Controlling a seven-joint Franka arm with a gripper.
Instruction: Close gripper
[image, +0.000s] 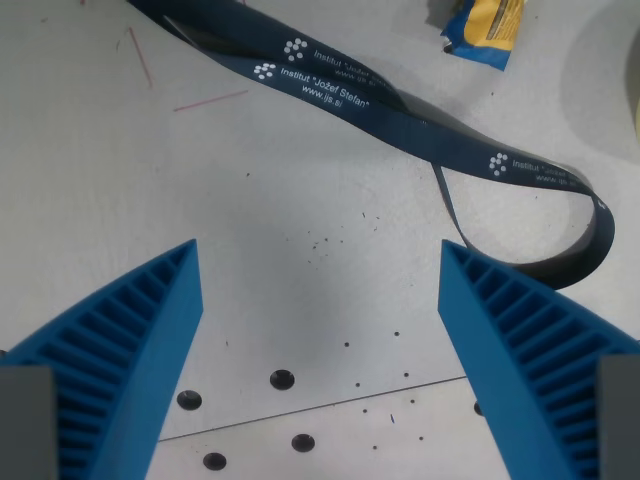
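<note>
My gripper (318, 250) is open, its two blue ribbed fingers (130, 340) spread wide at the bottom of the wrist view, with nothing between them but bare white table. A dark blue lanyard (400, 115) printed "Institut Jožef Stefan" lies across the table above the fingers, running from the top left to a loop at the wrist view's right, close to the right fingertip. It does not lie between the fingers.
A blue and yellow packet (485, 25) lies at the top right edge. The white table (100, 180) has red pen marks at the upper left, several dark screw holes (282, 379) and a seam line at the bottom.
</note>
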